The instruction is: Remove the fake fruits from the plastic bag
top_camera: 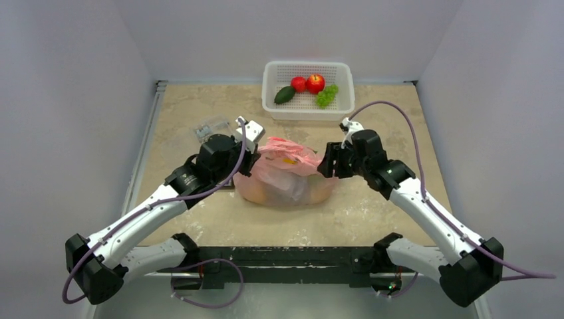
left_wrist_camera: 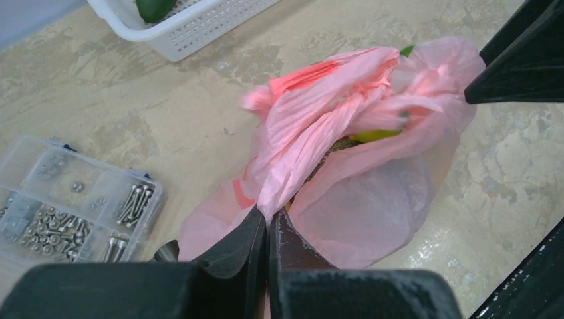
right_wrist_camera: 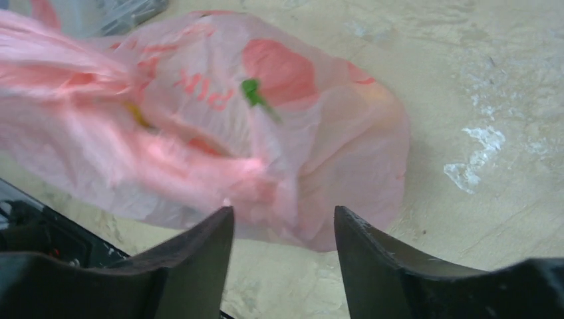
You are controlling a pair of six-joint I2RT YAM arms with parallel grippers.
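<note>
The pink plastic bag (top_camera: 287, 171) lies bulging in the middle of the table, with fruits inside showing only as faint yellow and orange shapes. My left gripper (top_camera: 251, 154) is at the bag's left side, shut on a twisted fold of its film (left_wrist_camera: 286, 173). A sliver of yellow fruit (left_wrist_camera: 372, 135) shows through the bag's mouth. My right gripper (top_camera: 326, 164) is at the bag's right side, open and empty, its fingertips (right_wrist_camera: 223, 219) just short of the bag (right_wrist_camera: 219, 126). A green stem (right_wrist_camera: 254, 93) shows through the film.
A white perforated basket (top_camera: 273, 109) stands at the back with two red apples (top_camera: 308, 83), a grape bunch (top_camera: 326, 96) and a dark green avocado shape (top_camera: 284, 94). A clear box of screws (left_wrist_camera: 66, 199) lies left of the bag.
</note>
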